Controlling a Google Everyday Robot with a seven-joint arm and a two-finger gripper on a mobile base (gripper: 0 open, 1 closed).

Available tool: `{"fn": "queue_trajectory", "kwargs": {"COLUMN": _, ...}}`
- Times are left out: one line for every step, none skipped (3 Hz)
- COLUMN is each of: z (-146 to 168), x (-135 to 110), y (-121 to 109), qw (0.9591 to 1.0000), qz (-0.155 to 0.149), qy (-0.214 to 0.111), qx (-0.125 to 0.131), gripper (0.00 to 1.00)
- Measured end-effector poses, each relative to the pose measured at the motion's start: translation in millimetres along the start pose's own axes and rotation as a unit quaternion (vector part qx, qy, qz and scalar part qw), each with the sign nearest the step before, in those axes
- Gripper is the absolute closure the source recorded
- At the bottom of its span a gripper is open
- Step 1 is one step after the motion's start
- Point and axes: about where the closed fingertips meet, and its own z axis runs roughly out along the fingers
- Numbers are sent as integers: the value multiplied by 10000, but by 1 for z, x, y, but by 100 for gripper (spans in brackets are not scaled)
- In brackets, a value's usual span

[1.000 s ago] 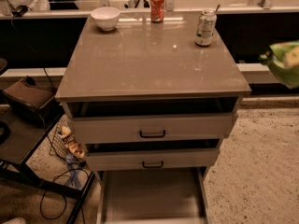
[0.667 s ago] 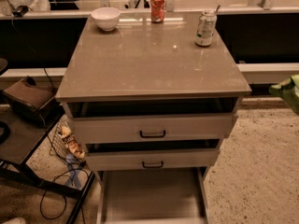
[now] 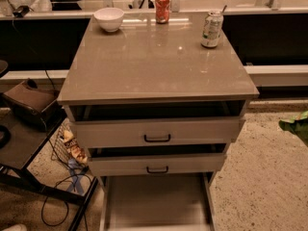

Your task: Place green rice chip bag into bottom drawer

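Note:
The bottom drawer (image 3: 156, 200) is pulled out at the foot of the cabinet; its pale flat floor holds nothing. A piece of the green rice chip bag (image 3: 297, 126) shows at the right edge of the camera view, in the air over the speckled floor, about level with the upper drawer front and well to the right of the cabinet. The rest of the bag is cut off by the edge. My gripper is out of view past that right edge.
On the cabinet top (image 3: 154, 61) stand a white bowl (image 3: 109, 19), a red can (image 3: 162, 7) and a green-white can (image 3: 211, 29). Two upper drawers with black handles are slightly open. Left: a wire basket with an orange-white snack packet (image 3: 73, 146), a black stand (image 3: 29, 177) and cables.
The green bag at the right edge has dropped steadily, from about cabinet-top height to about the height of the upper drawer front. Nothing on the cabinet has moved.

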Motion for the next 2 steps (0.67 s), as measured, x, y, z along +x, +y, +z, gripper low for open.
{"fn": "queue_trajectory", "kwargs": {"z": 35, "x": -2, "y": -3, "qw": 9998, "qz": -36, "qy": -123, "qx": 120, "gripper": 100}}
{"fn": "queue_trajectory", "kwargs": {"z": 95, "x": 2, "y": -4, "qw": 9993, "qz": -287, "qy": -121, "qx": 225, "gripper": 100}}
